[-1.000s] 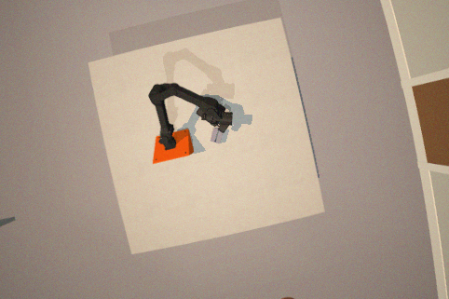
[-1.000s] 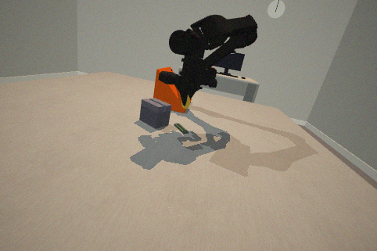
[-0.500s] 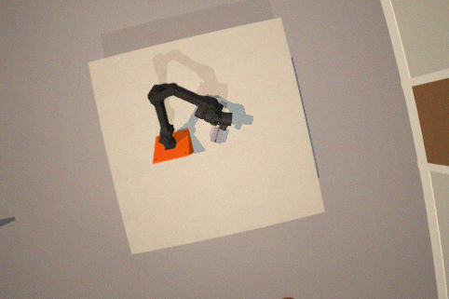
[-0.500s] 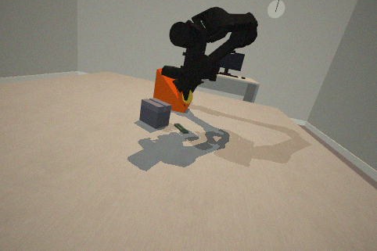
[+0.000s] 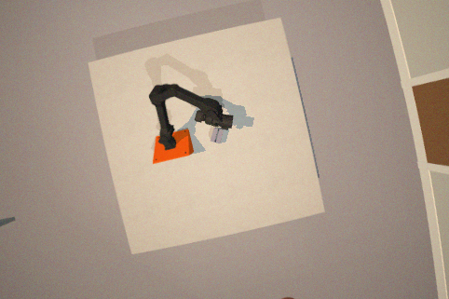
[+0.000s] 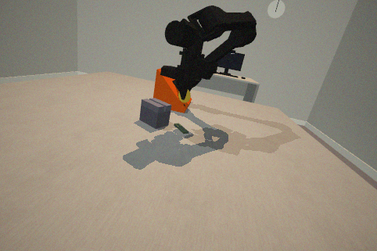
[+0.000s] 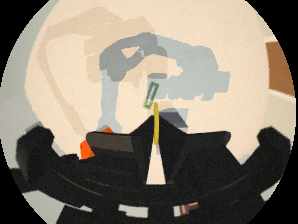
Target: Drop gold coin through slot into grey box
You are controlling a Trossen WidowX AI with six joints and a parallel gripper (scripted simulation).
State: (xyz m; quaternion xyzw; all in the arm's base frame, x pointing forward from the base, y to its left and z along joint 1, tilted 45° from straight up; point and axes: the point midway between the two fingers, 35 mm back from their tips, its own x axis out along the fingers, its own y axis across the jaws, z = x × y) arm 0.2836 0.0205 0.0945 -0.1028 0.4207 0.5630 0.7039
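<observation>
My gripper (image 6: 182, 95) (image 7: 154, 118) is shut on the gold coin (image 6: 188, 96) (image 7: 156, 131), which shows edge-on between the fingertips in the wrist view. The coin is held up in the air, above the level of the box lid. The dark-green holder (image 6: 181, 128) (image 7: 154, 84) lies empty on the table, below and beyond the coin. The closed grey box (image 5: 217, 136) (image 6: 154, 115) (image 7: 172, 119) stands beside the holder, left of the gripper in the exterior view. Its lid slot shows as a dark line there. The fingertips are hidden under the arm in the top view.
The orange arm base (image 5: 173, 148) (image 6: 163, 92) (image 7: 86, 150) stands behind the box in the exterior view. The arm's shadows fall across the pale table top (image 5: 224, 195) (image 6: 235, 202). A desk with a monitor (image 6: 234, 62) stands in the background.
</observation>
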